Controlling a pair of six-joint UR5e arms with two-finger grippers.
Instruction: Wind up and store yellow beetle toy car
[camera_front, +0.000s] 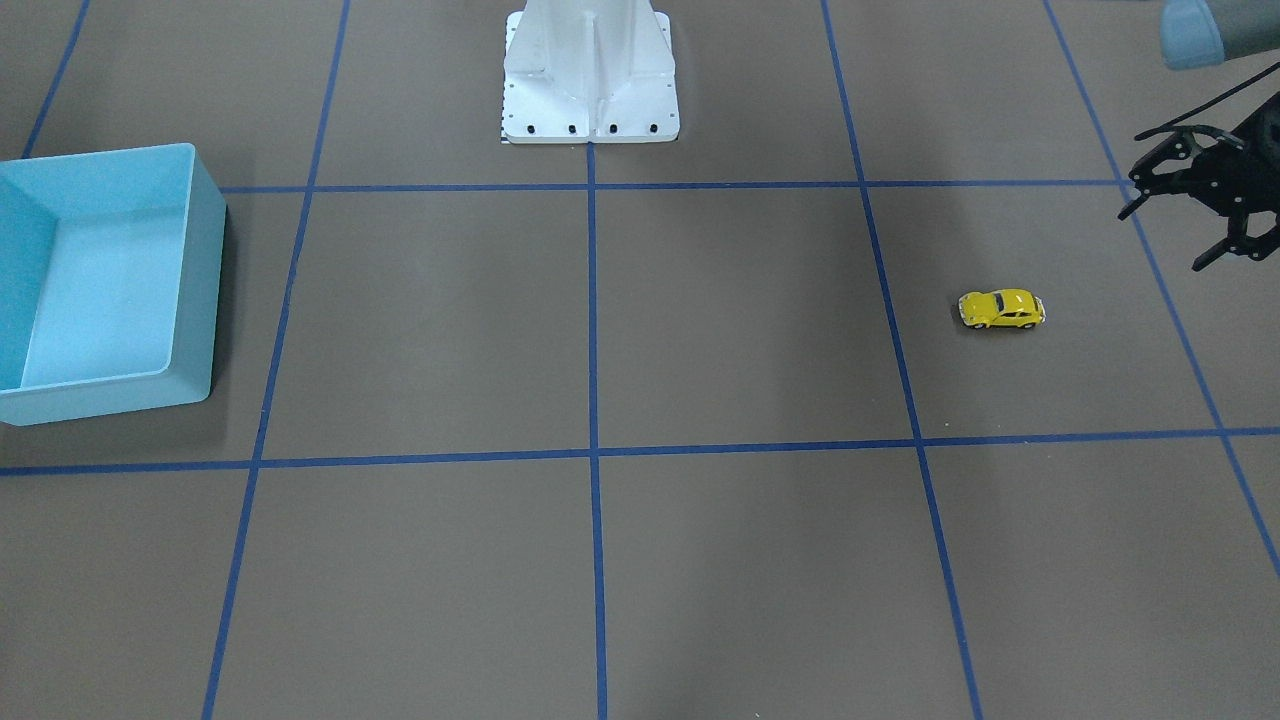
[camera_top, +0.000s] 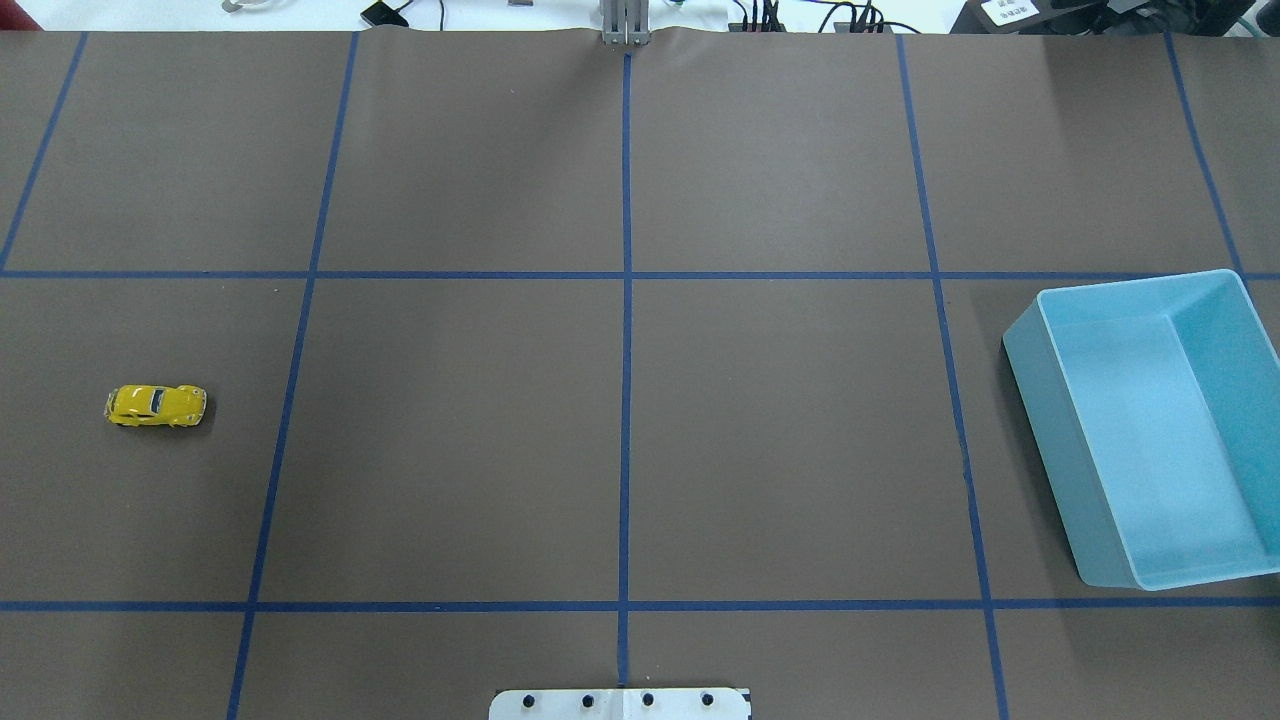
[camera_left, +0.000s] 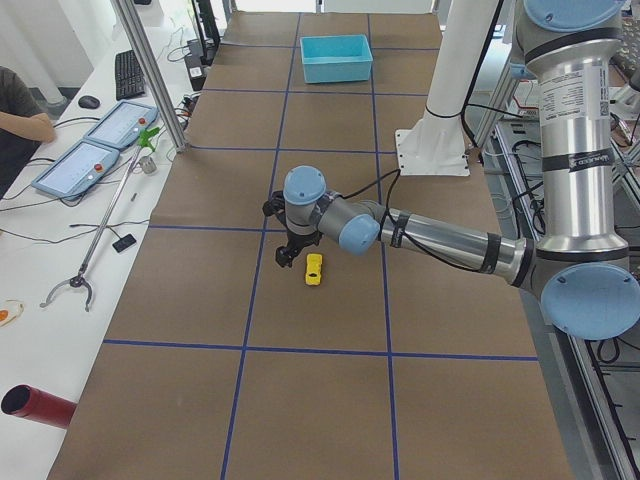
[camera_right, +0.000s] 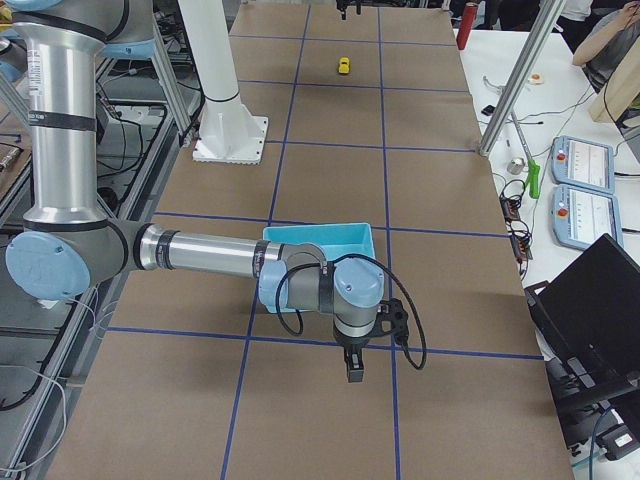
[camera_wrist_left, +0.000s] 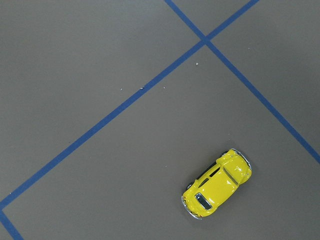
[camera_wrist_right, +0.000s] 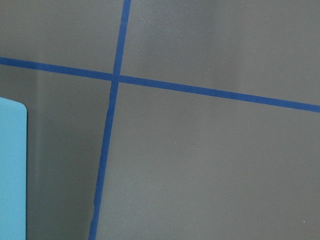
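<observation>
Far from bin, yellow beetle toy car near left end effector, jaws apart.

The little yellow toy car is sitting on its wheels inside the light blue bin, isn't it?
Not quite. The yellow beetle toy car does sit on its wheels, but on the bare brown table, not inside the light blue bin. The overhead exterior view shows the bin at the opposite end of the table with nothing in it.

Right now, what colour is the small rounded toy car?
Bright yellow. The small rounded toy car shows best in the left wrist view.
</observation>
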